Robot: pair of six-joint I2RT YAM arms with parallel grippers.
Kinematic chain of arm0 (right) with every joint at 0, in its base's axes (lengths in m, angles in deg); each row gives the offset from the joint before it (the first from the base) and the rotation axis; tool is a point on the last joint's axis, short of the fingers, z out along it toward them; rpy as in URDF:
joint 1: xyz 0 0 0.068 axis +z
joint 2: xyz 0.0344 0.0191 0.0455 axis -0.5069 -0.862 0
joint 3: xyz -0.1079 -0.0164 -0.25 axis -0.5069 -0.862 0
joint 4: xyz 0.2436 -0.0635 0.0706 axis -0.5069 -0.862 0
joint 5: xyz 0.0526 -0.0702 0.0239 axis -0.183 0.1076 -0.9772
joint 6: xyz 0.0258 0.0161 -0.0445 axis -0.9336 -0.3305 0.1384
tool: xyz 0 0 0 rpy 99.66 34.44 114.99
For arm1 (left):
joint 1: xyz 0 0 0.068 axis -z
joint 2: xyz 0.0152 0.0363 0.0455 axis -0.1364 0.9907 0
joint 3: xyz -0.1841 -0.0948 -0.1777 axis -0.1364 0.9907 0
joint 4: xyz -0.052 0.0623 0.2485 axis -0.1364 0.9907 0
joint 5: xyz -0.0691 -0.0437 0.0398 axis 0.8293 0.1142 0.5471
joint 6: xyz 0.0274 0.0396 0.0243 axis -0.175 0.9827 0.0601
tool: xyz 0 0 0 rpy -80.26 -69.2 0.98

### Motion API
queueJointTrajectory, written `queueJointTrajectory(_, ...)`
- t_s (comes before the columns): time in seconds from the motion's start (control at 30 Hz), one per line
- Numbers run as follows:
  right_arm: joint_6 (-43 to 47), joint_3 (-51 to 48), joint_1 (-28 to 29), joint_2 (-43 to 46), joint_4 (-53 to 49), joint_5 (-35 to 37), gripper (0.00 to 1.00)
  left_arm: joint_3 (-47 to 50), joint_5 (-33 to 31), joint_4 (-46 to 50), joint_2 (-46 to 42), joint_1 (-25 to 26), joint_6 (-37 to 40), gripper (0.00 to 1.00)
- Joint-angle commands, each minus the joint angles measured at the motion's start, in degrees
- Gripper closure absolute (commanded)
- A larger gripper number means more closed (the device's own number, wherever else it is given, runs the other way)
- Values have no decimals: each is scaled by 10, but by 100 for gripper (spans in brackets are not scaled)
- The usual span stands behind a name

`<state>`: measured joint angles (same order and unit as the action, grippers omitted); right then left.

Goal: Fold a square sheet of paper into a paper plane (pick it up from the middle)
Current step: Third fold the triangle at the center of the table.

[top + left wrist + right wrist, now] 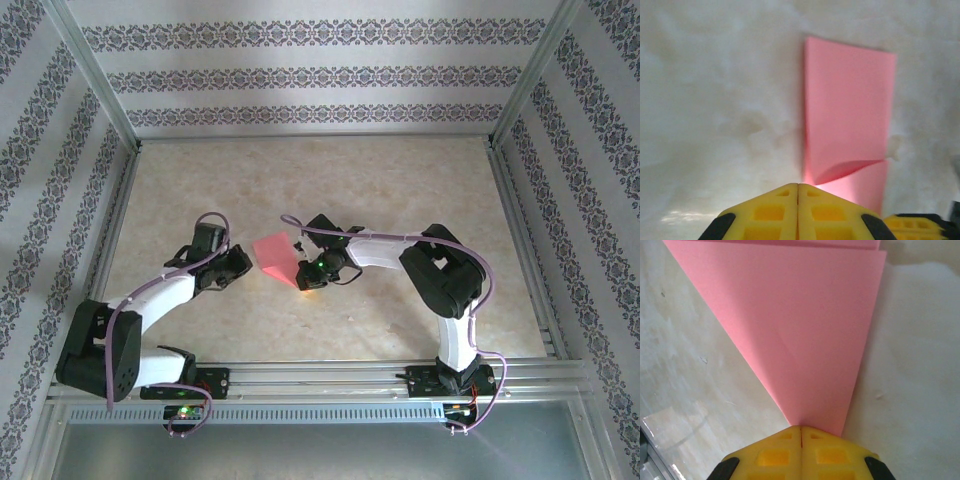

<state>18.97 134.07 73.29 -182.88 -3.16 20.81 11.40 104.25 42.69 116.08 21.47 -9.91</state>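
Noted on the bench (400, 180), between the two claws: square sheet of paper (277, 258), pink, folded. Pinched at one corner by right claw (801, 429), fingers together. Left claw (798, 186) closed, empty, near the sheet's edge.

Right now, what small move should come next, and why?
Probably the right pincer should carry its corner of the square sheet of paper across and lay it flat. It is shut on that corner, which stands lifted off the table, while the shut left pincer sits at the sheet's edge, ready to crease.
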Motion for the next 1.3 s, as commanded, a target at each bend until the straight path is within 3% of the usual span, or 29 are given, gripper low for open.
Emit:
queueJointTrajectory(0.0, -51, -53, -24, -4, -58, 106, 96, -36, 0, -3, 0, 44, 1, 92)
queueJointTrajectory(0.3, -116, -82, -61, 43, -1, 72, 95, -86, 68, -214, 164, 135, -89, 92)
queueJointTrajectory(0.5, -130, -83, -68, 41, 14, 47, 95, -111, 74, -282, 239, 160, -127, 93)
queueJointTrajectory(0.87, -130, -81, -78, 48, 26, 11, 94, -70, 40, -267, 270, 168, -134, 96)
queueJointTrajectory(1.1, -99, -54, -84, 89, 44, -43, 89, -80, 43, -235, 285, 168, -101, 97)
queueJointTrajectory(1.27, -46, -37, -86, 89, 25, -35, 89, -101, 53, -190, 290, 167, -43, 98)
